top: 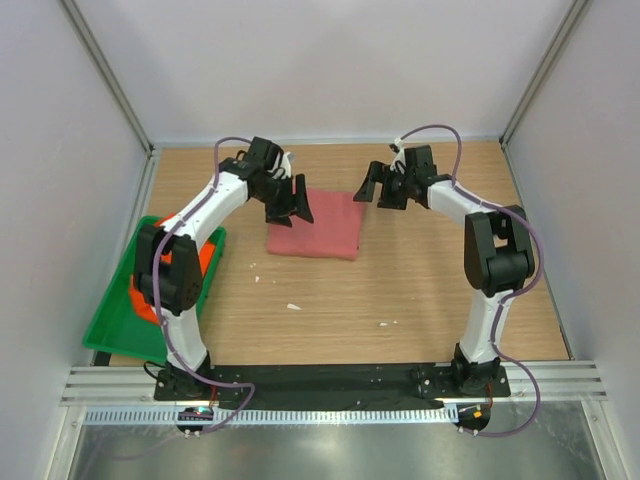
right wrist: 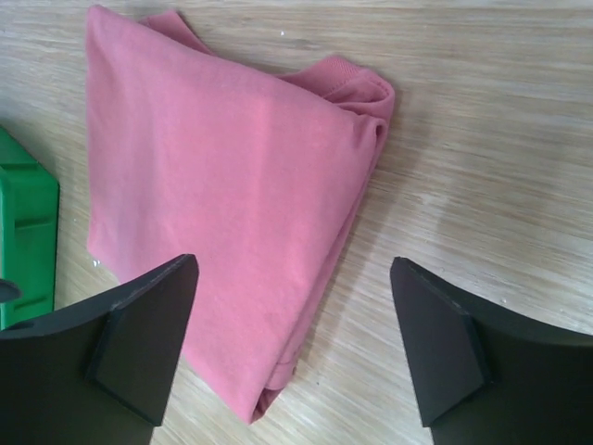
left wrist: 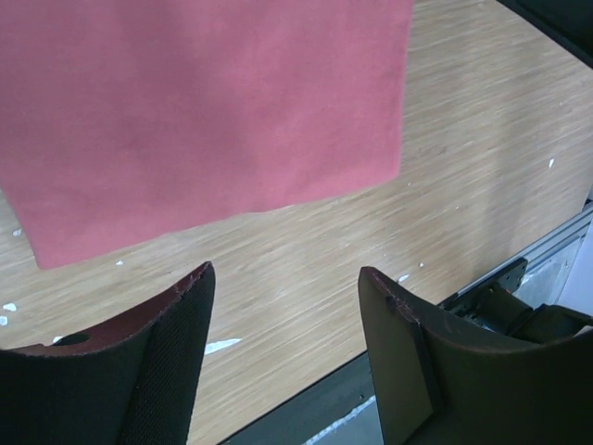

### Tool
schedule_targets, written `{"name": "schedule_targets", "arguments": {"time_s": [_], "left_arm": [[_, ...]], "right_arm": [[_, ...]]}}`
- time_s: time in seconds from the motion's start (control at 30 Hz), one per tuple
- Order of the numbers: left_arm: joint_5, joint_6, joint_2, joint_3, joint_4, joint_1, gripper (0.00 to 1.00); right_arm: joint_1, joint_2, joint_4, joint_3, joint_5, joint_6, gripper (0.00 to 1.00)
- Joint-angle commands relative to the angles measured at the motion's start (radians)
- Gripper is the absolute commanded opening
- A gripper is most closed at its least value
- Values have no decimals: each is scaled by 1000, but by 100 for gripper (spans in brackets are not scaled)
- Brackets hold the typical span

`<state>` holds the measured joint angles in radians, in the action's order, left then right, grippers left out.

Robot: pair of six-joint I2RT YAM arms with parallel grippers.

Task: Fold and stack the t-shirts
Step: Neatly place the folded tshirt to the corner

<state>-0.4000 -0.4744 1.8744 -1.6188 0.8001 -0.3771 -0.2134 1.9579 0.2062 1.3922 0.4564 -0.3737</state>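
- The pink t-shirt (top: 318, 228) lies folded into a rectangle on the wooden table (top: 400, 290), mid-table toward the far side. Its far-left corner is hidden under the left gripper (top: 290, 207).
- The left gripper's jaws stand apart and empty. Its wrist view shows only bare wood between them, with the shirt cut off by the top edge.
- The right gripper (top: 378, 188) hangs by the shirt's far-right corner, jaws spread wide, holding nothing.
- The orange t-shirt (top: 207, 258) sits in the green tray (top: 105, 335) at the near left. The left arm covers most of it, so its fold cannot be made out.
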Motion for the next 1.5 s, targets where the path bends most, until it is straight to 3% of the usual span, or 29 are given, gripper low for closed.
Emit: {"name": "schedule_targets", "arguments": {"time_s": [0.0,0.1,0.43,0.83,1.0,1.2,1.3,1.47], "left_arm": [[26,-30,-90,14,-16,10,64],[44,-43,-153,74,-21,3,64],[85,-53,-302,246,-22,-5,63],[109,-50,-331,273,-15,-3,63],[96,-53,-319,261,-25,-3,63],[89,-56,-322,260,-36,-3,64],[90,-59,-334,278,-38,-2,64],[95,-78,-377,300,-33,6,64]], "right_arm": [[2,-22,-135,-64,13,-47,88],[2,25,-171,-48,33,-37,67],[2,159,-248,24,57,-63,66],[-10,279,-176,185,68,-110,58],[-30,328,-117,243,85,-123,50],[-49,361,-47,274,96,-90,34],[-49,372,-48,295,106,-91,14],[-49,314,-11,303,68,-137,4]]}}
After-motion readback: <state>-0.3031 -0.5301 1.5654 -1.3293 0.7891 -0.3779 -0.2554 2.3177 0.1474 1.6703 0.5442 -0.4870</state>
